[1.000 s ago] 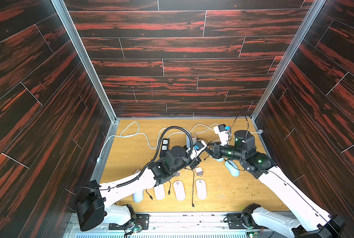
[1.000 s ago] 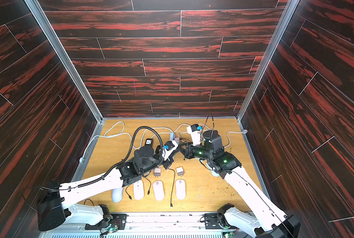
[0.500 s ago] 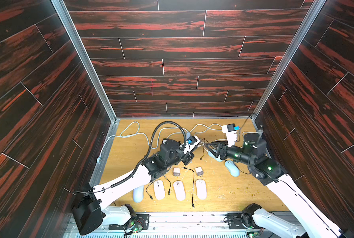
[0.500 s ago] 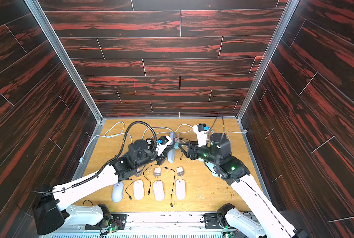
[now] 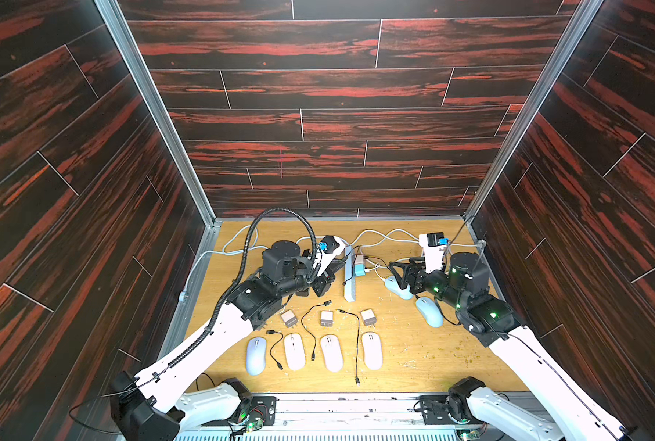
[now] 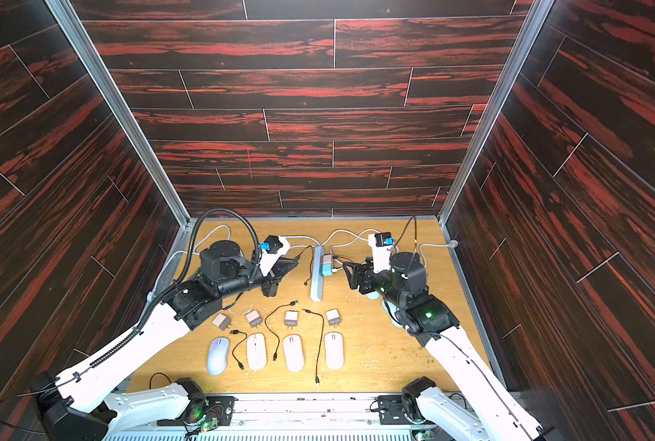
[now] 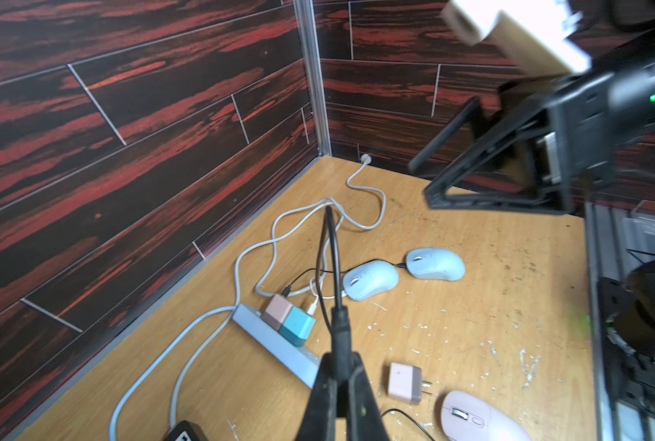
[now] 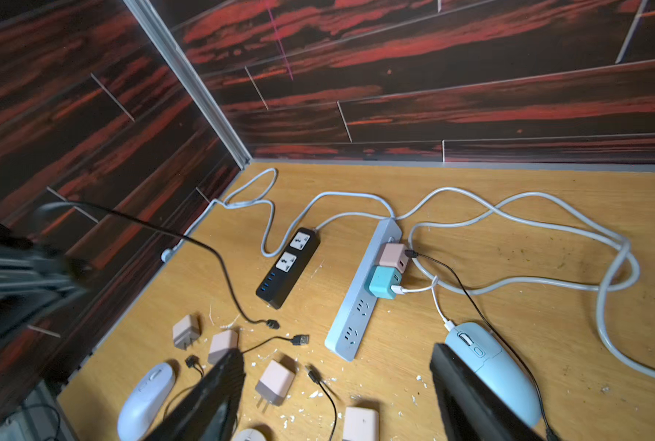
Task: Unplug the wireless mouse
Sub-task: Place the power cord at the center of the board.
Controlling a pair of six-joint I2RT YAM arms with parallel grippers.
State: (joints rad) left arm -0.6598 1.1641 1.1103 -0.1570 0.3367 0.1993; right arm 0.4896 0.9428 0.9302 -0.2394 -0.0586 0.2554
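— Where's the light blue mouse (image 8: 497,370)?
— Toward the desk's (image 8: 509,198) right edge, beside the power strip (image 8: 360,305), white cable (image 8: 438,305) plugged in. Above it the right fingers (image 8: 467,393) gape; the left fingers (image 7: 324,397) clamp a black cable (image 7: 333,267).

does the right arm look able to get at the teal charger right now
Probably yes: the right gripper is open and faces the teal charger; only its white cable, a pink charger with a black cable and a blue mouse lie close. The left gripper, shut on a black cable, is across the power strip.

Red-streaked plank walls (image 5: 318,114) — scuffed wooden floor (image 5: 413,355)
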